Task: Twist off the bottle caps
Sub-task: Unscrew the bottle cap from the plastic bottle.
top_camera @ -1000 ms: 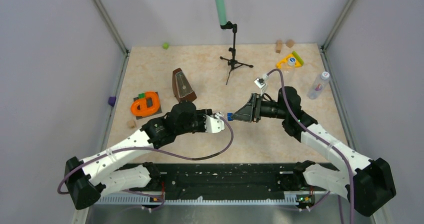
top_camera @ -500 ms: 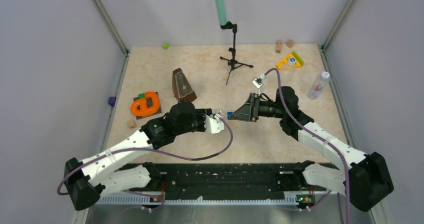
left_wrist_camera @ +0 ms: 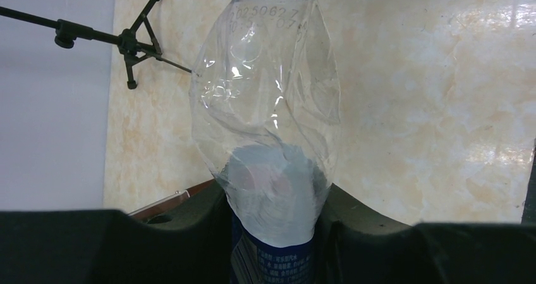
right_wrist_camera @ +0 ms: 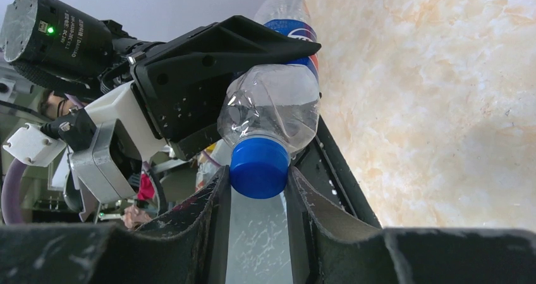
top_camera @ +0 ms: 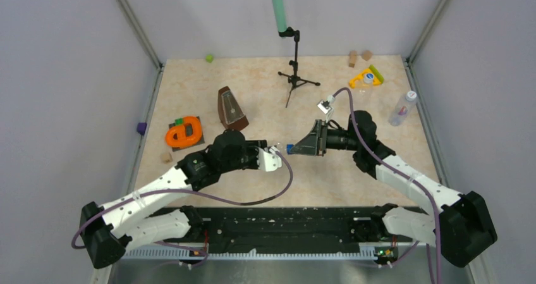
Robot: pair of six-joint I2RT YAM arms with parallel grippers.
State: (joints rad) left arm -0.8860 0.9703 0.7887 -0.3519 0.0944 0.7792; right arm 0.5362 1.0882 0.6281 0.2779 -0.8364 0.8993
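Gripping the crumpled bottle [left_wrist_camera: 265, 107] by its labelled body with the left gripper [left_wrist_camera: 272, 224] — jaws pinched close. Clamping its dark blue cap [right_wrist_camera: 259, 165] with the right gripper [right_wrist_camera: 258, 178], mid-table.

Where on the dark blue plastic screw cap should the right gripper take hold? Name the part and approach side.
Grip the dark blue plastic screw cap by its round side wall, coming end-on from the cap end: the left gripper holds the clear crumpled plastic bottle level, cap toward the right gripper, whose fingers flank it.
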